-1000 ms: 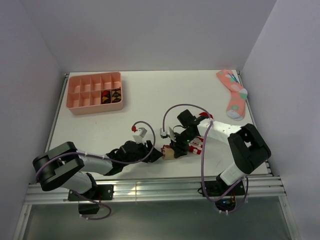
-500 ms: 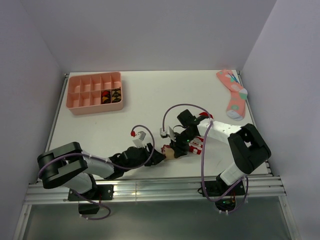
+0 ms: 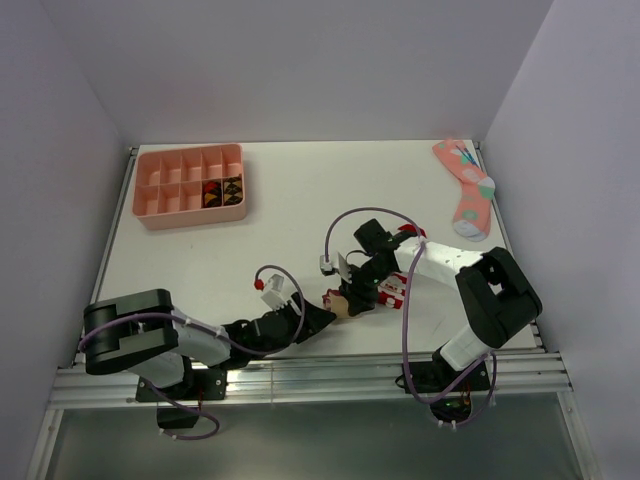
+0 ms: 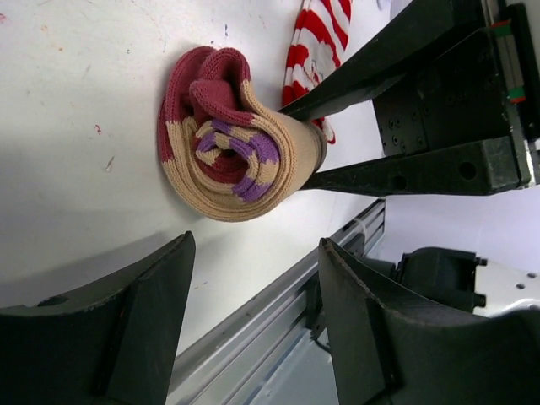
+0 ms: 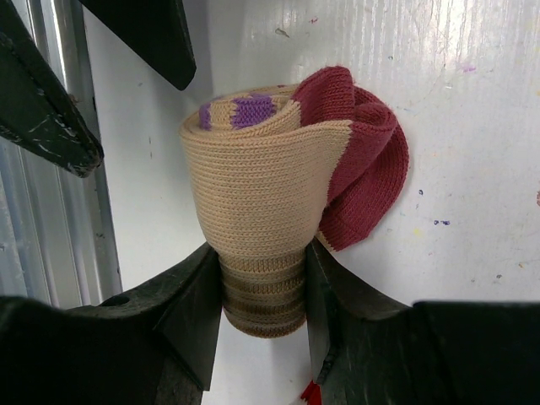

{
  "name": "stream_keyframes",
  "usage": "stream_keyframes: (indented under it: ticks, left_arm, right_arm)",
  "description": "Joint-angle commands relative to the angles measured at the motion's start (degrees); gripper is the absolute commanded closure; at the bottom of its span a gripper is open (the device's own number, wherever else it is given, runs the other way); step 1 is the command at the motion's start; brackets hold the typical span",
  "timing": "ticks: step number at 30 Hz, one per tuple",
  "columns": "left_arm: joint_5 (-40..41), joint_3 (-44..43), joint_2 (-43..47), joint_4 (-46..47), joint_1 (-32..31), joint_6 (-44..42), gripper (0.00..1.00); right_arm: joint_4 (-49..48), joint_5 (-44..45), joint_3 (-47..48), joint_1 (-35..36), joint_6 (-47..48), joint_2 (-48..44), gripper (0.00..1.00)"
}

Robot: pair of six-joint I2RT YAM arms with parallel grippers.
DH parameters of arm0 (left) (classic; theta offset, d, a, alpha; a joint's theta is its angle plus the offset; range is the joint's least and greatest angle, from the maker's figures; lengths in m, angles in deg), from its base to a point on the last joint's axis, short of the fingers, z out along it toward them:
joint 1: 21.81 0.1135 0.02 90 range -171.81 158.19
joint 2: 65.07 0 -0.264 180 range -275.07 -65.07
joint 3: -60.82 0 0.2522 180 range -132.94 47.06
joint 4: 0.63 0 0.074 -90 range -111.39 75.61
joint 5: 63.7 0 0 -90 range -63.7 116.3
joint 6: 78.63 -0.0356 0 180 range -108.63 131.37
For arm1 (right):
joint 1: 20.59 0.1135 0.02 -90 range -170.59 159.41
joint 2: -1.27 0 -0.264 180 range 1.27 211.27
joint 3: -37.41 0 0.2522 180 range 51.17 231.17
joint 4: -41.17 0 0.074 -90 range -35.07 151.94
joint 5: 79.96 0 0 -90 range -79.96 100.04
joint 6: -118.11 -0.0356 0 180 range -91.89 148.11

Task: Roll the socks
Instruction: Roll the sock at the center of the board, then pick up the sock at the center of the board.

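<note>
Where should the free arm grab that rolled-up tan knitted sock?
Probably across the thick middle of the rolled tan sock, jaws squeezing its rounded sides, approaching from the spiral end facing the left gripper. The right gripper clamps the other end; the dark red flap looks loose.

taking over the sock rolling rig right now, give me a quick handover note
Left gripper: open, empty, facing the roll, not touching it.
Right gripper: shut on the tan sock, pinching one end of the roll.
Tan sock: wound into a roll, resting on the table near its front edge.
Striped sock: lying just behind the right gripper's fingers and apparently unrolled. Whether any of it is tucked into the roll is hidden.
Done: tan sock rolled.
Left: probably grip the tan roll with the left gripper, then let go with the right.
</note>
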Motion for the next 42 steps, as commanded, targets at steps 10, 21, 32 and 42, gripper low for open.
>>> stream_keyframes:
  ticks: [10,21,32,42]
  left_arm:
    - [8.4,-3.1,-1.0,-3.2,-2.4,8.4,0.34]
    - [9.8,-5.2,-7.1,0.2,-3.6,12.3,0.34]
    - [12.2,-6.5,-10.1,-0.8,-3.8,14.6,0.34]
    - [14.8,-7.6,-12.3,-3.3,-4.6,18.0,0.35]
  right_arm:
    - [3.7,8.3,-0.3,0.4,-1.7,2.9,0.65]
    - [4.1,8.6,0.1,1.1,-1.9,3.7,0.65]
    - [8.5,6.2,1.7,1.5,-1.2,7.2,0.66]
    - [11.7,5.9,4.1,1.5,-1.5,10.6,0.66]
